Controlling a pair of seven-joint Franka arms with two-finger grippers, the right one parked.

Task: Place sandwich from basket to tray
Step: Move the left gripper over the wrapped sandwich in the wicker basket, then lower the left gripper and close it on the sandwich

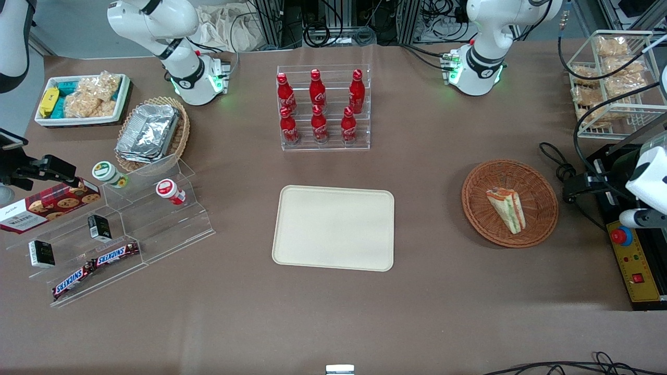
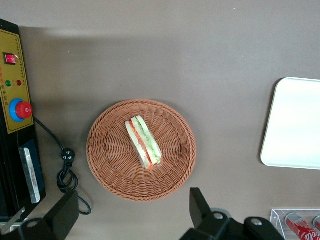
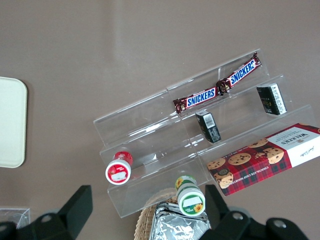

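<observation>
sandwich (image 2: 143, 142): lying in basket (image 2: 110, 165), untouched
gripper (image 2: 134, 215): raised well above basket, fingers spread wide, holding nothing
tray (image 1: 333, 228): on counter (image 1: 427, 291), well apart from basket

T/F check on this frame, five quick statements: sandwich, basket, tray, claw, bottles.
1. The sandwich lies in the basket. True.
2. The tray holds a bottle. False: nothing lies on it; the six red bottles stand in a clear rack farther from the front camera.
3. The left arm's claw is shut on the sandwich. False: it is open, above the basket, touching nothing.
4. The basket sits toward the working arm's end of the table from the tray. True.
5. The sandwich stands upright on its crust. False: it lies on its side, filling layers showing.
</observation>
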